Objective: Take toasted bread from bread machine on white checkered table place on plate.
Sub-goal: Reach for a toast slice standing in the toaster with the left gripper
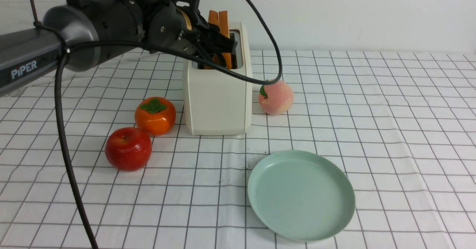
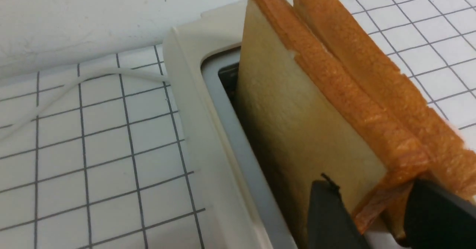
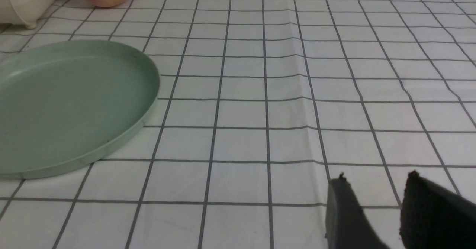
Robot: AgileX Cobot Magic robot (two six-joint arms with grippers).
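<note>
Two slices of toasted bread (image 1: 218, 22) stand upright in the slots of the cream bread machine (image 1: 217, 100) at the back of the white checkered table (image 1: 390, 111). My left gripper (image 1: 223, 46) reaches over the machine's top from the left. In the left wrist view, the left gripper (image 2: 372, 184) is part open around the lower corner of the nearer slice (image 2: 297, 115); the second slice (image 2: 372, 63) stands just behind it. The mint-green plate (image 1: 301, 193) lies empty in front of the machine. My right gripper (image 3: 375, 174) hovers open over bare cloth, to the right of the plate (image 3: 74, 100).
An orange persimmon (image 1: 155, 115) and a red apple (image 1: 128, 148) sit left of the bread machine. A peach (image 1: 276, 97) sits at its right side. The left arm's black cable (image 1: 67, 148) hangs down to the table's front edge. A white cord (image 2: 74, 81) trails behind the machine.
</note>
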